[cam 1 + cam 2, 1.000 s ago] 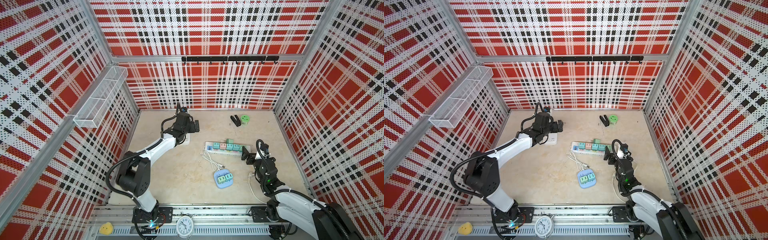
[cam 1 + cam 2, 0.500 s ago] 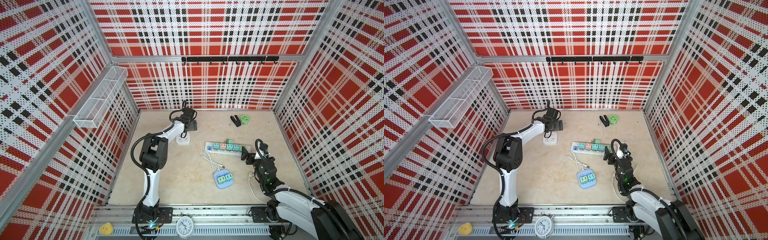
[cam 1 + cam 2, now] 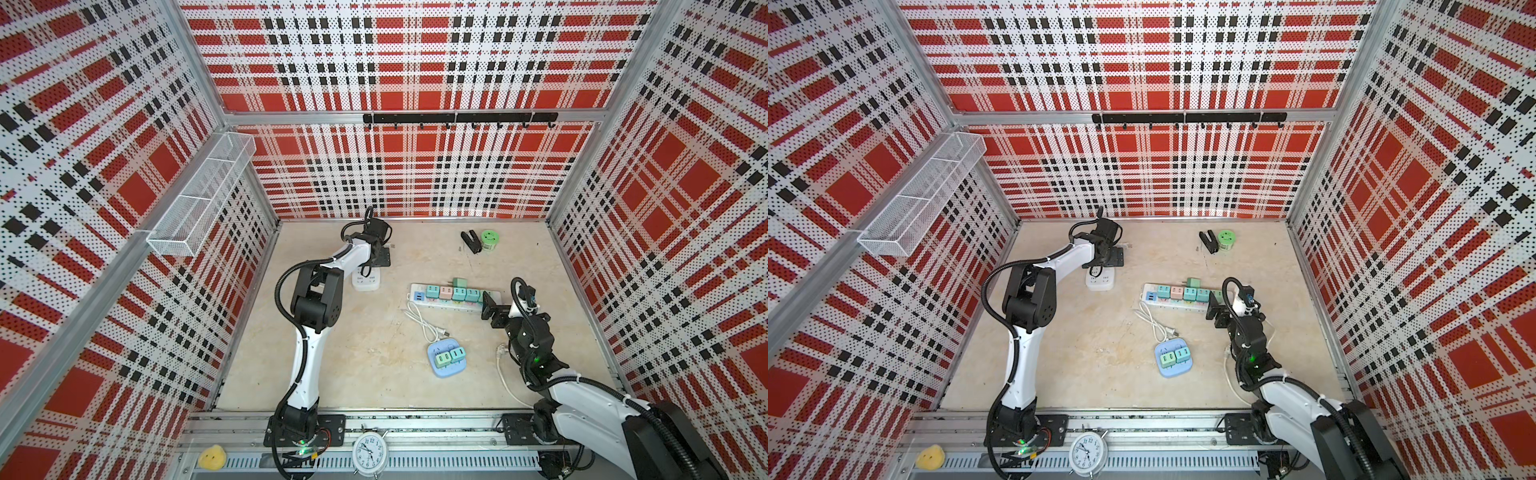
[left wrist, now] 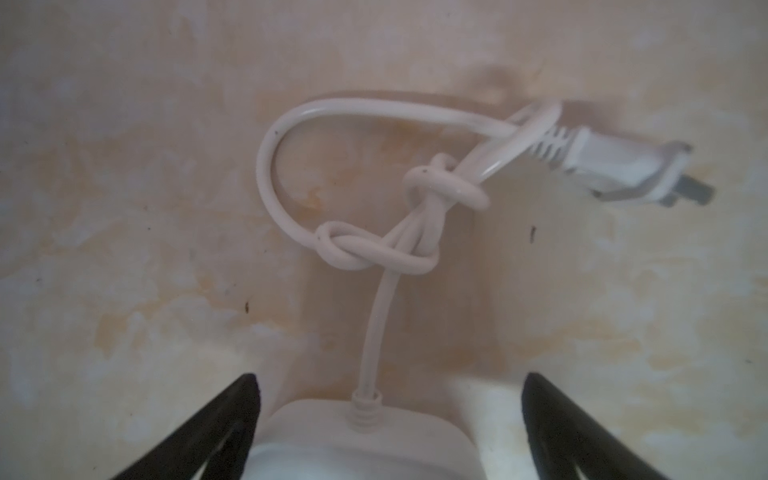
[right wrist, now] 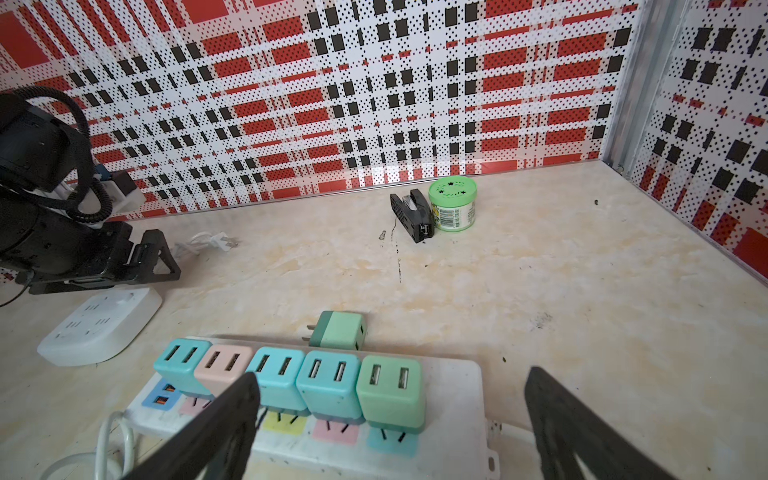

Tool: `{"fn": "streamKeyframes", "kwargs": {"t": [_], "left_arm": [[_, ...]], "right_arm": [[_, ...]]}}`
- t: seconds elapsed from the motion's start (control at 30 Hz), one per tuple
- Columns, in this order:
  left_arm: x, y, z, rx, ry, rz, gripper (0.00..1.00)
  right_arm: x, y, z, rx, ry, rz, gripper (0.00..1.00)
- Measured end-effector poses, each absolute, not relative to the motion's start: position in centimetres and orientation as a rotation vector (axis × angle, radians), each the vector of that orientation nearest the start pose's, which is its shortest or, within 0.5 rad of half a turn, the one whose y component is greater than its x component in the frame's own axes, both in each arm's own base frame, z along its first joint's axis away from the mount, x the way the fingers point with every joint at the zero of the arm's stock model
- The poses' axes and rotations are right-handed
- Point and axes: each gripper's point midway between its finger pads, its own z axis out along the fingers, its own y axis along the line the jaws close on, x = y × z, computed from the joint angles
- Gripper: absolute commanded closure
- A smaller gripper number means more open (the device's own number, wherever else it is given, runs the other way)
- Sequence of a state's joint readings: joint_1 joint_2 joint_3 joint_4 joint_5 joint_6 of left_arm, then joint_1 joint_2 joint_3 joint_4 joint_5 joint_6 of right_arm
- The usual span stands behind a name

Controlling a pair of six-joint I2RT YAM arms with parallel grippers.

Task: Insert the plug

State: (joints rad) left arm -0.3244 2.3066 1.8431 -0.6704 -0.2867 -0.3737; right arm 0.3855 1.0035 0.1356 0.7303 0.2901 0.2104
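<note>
In the reaching step, the left end effector (image 4: 390, 378) hovered spread and empty (the right end effector (image 5: 391, 372) likewise), the white plug (image 4: 602, 166) lying on the table (image 4: 124, 166) just beyond it, next likely needing a careful pinch.

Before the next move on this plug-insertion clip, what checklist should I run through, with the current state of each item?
1. Left gripper open and empty: ok, fingers apart above the white socket block.
2. Right gripper open and empty: ok, at the power strip end.
3. White plug free on the table: ok.
4. Its cord untangled: not ok, knotted.
5. Loose green charger reachable: ok, lying on its side behind the strip.
6. Free matching slot on the strip: cannot tell, five chargers fill the row.
</note>
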Motion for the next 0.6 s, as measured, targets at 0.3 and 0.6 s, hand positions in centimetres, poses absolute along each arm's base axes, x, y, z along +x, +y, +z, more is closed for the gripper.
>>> {"fn": "streamKeyframes", "kwargs": {"t": [0.3,0.6], "left_arm": [[52.4,-12.8,2.3,-0.250,2.678,0.057,0.01],[47.1,-15.1,2.7,-0.261,2.710,-0.002,0.01]], "right_arm": [[31.6,7.0,15.6,0.111,1.731,0.183,0.04],[32.0,6.2,22.6,0.302,1.701,0.266,0.00]]}}
